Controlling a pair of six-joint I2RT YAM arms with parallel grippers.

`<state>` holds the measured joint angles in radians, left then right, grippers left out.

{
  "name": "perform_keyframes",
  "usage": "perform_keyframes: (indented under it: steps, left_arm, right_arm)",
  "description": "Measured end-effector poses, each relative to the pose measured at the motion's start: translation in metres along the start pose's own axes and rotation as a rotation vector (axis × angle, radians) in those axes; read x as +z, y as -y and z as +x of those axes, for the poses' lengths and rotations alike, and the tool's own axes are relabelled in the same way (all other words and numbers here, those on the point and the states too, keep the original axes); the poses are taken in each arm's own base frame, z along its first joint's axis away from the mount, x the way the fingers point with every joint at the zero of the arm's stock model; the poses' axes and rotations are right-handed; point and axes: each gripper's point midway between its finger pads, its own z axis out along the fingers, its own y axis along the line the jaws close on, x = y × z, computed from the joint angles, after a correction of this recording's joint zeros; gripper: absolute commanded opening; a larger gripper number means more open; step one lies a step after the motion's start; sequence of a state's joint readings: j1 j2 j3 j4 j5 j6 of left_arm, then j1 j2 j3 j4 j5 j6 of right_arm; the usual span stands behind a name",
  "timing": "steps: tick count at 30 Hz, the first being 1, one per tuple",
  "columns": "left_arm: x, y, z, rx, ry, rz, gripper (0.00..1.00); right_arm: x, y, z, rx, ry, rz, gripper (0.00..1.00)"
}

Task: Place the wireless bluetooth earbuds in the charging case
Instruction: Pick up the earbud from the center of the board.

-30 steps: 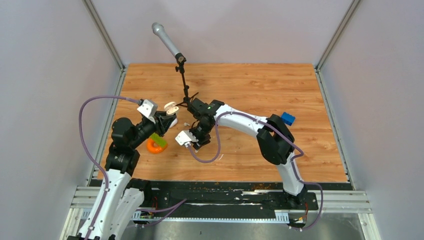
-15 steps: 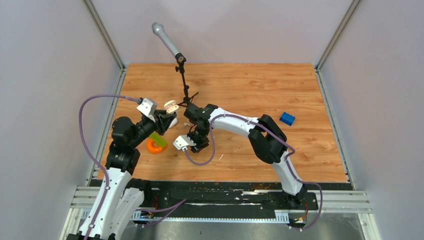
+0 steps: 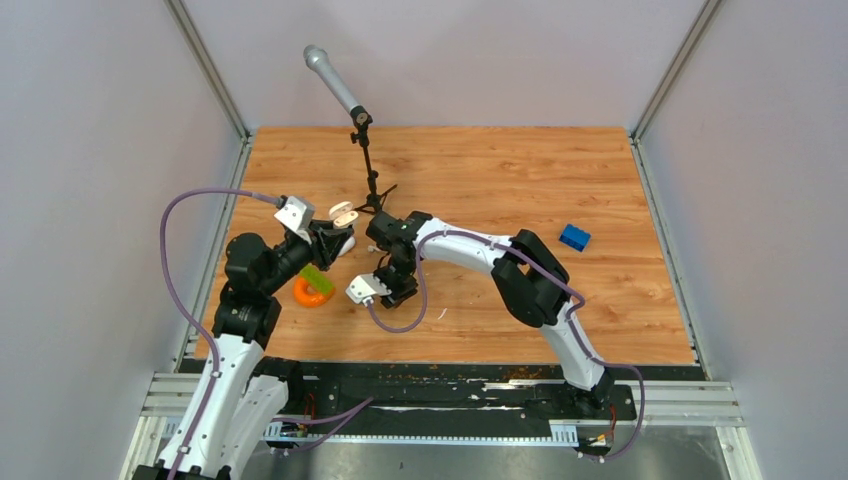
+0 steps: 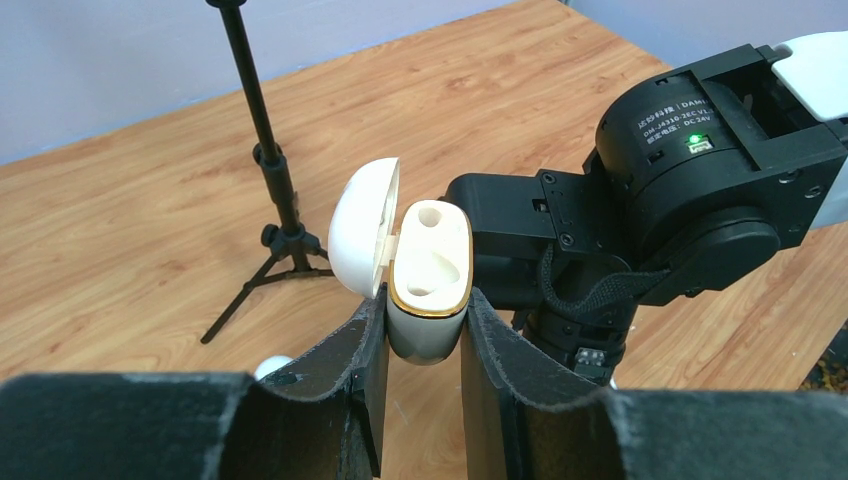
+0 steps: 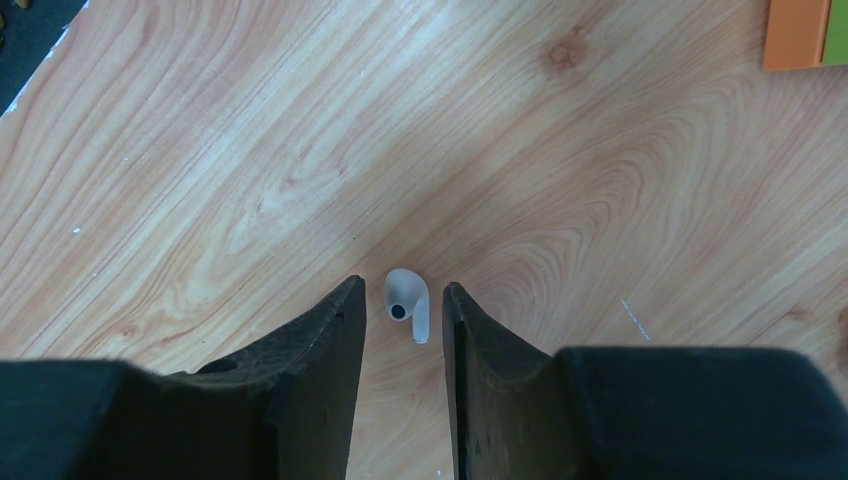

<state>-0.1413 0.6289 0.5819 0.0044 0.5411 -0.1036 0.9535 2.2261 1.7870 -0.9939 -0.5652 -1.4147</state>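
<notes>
My left gripper [image 3: 337, 232] [image 4: 425, 308] is shut on the white charging case [image 4: 428, 290] and holds it above the table. Its lid [image 4: 362, 240] is open to the left, and the tan-tinted wells are empty. The case also shows in the top view [image 3: 342, 213]. My right gripper [image 5: 398, 292] is open and points down at the table. One white earbud [image 5: 408, 304] lies on the wood between its fingertips, touching neither. From above, the right gripper [image 3: 388, 262] sits just right of the case. A small white round thing [image 4: 271, 367] peeks out behind my left finger.
A black microphone stand [image 3: 364, 150] rises just behind both grippers. An orange ring with a green block [image 3: 313, 286] lies under the left arm and shows at the top right of the right wrist view [image 5: 803, 30]. A blue block [image 3: 574, 237] lies at the right.
My right arm has come down over the earbud. The left arm and the case have stayed still.
</notes>
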Motion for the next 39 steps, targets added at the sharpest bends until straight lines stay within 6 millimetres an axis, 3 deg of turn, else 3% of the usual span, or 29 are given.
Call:
perform_keyframes:
  steps: [24,33,39]
  left_arm:
    - [0.0005,-0.0002,0.0024,-0.007,-0.002,0.0,0.03]
    - [0.001,-0.0003,0.0036,-0.007,-0.001,0.001,0.03]
    - [0.0022,-0.0003,0.0052,-0.011,-0.007,0.005,0.03]
  right_arm:
    - [0.0093,-0.002,0.0022,0.008,-0.019,-0.013,0.27]
    - [0.0081,0.0033,0.0002,0.024,-0.019,-0.001,0.06]
    - [0.0043,0.0015,0.0035,0.071,-0.04,-0.001,0.04]
